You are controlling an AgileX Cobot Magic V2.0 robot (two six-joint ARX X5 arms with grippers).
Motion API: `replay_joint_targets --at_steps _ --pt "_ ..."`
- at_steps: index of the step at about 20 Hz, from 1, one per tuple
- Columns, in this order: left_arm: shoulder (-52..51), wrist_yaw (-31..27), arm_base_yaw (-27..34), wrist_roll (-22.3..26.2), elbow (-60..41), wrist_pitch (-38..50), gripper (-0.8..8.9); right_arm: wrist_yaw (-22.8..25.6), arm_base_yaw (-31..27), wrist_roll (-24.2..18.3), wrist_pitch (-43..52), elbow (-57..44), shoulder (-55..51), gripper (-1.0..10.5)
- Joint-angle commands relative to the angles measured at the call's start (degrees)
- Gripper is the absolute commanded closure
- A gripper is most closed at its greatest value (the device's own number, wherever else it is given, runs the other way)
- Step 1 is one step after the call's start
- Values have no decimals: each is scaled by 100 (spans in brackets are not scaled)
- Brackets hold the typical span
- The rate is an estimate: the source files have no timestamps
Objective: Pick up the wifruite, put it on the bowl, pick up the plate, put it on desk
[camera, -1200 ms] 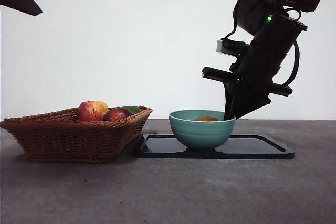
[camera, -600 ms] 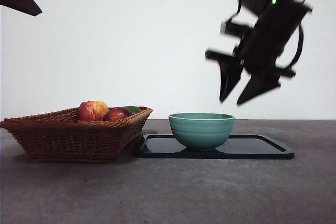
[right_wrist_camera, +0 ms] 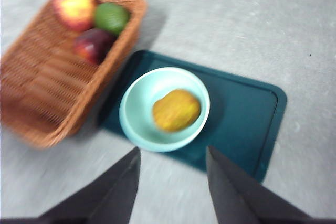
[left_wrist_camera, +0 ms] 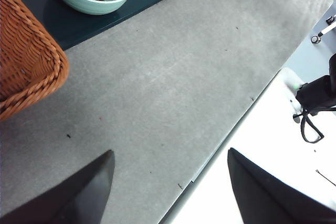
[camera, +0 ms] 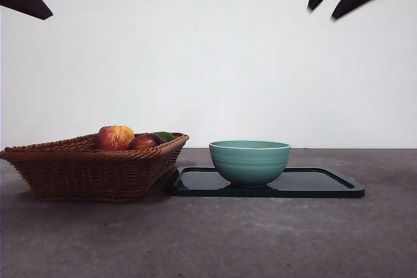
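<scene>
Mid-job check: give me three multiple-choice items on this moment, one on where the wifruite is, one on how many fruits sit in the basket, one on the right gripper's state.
1. Where is the wifruite?
A. In the basket
B. In the bowl
C. On the desk

2. How many fruits lie in the basket?
A. One
B. Three
C. Five

3. What is the right gripper doing?
A. Open, holding nothing
B. Shut on the bowl
C. Shut on the tray

Answers:
1 B, it lies inside the bowl on the tray.
2 B, an apple, a green fruit and a dark red fruit.
3 A, its jaws stand apart, high above the bowl.
</scene>
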Motion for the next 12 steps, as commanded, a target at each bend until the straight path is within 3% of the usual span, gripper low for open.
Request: replay_joint_targets --at_steps 1,12 --pt "28 28 -28 74 55 37 470 -9 138 -151 -413 96 -428 747" --pt "28 28 -28 72 55 37 470 -826 737 -234 -855 -1126 -1980 747"
